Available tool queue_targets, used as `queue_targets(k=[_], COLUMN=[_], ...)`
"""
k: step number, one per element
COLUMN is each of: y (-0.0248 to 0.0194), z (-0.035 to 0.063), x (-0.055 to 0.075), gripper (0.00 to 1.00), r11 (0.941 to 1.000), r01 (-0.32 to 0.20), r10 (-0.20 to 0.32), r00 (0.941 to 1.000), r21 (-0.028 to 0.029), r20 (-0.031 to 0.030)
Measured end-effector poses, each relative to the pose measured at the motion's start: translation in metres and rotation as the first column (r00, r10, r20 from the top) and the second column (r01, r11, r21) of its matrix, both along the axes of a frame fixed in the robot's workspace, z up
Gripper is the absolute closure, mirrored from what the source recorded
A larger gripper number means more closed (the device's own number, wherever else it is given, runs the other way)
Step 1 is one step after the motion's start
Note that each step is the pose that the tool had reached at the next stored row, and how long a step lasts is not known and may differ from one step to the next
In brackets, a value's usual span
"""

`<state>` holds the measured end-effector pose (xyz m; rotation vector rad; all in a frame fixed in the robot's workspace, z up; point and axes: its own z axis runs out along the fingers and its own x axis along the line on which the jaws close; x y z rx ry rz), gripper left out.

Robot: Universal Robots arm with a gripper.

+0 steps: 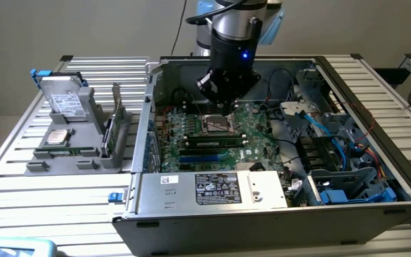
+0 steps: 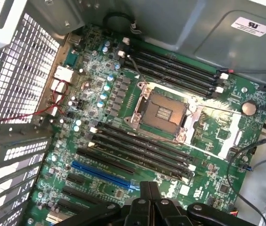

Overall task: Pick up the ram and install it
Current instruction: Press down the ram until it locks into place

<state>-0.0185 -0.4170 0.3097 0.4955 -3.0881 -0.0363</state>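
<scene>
My gripper (image 1: 227, 110) hangs inside the open computer case, just above the motherboard (image 1: 252, 120) near the CPU socket (image 1: 216, 124). In the wrist view the gripper (image 2: 149, 193) is shut, its fingertips pressed together with nothing between them, over the black memory slots (image 2: 142, 148) beside the socket (image 2: 163, 112). The ram (image 1: 64, 151), a narrow green stick, lies in the grey parts holder (image 1: 38, 166) outside the case, at the exterior view's left, far from the gripper. A green strip (image 1: 216, 143) shows among the slots; I cannot tell what it is.
The holder also carries a drive (image 1: 66, 101), a chip (image 1: 57, 137) and an upright card (image 1: 117, 115). Case walls (image 1: 148, 107) ring the board. A power supply (image 1: 213, 188) sits in front, and cables and drive bays (image 1: 334, 155) are at the exterior view's right. A blue slot (image 2: 102, 173) lies by the memory slots.
</scene>
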Motion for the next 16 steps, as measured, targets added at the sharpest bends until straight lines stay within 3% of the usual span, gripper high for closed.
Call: queue_targets(k=[4, 8, 13, 16], y=[0.0, 0.0, 0.0, 0.0], z=[0.0, 0.0, 0.0, 0.0], x=[0.0, 0.0, 0.0, 0.0], gripper=[0.89, 0.89, 0.89, 0.89], r11=[0.9977, 0.991, 0.9764, 0.9639], r01=[0.067, 0.134, 0.216, 0.266], r10=[-0.067, -0.134, -0.216, -0.266], r00=[0.9977, 0.991, 0.9764, 0.9639], r21=[0.0, 0.0, 0.0, 0.0], r20=[0.0, 0.0, 0.0, 0.0])
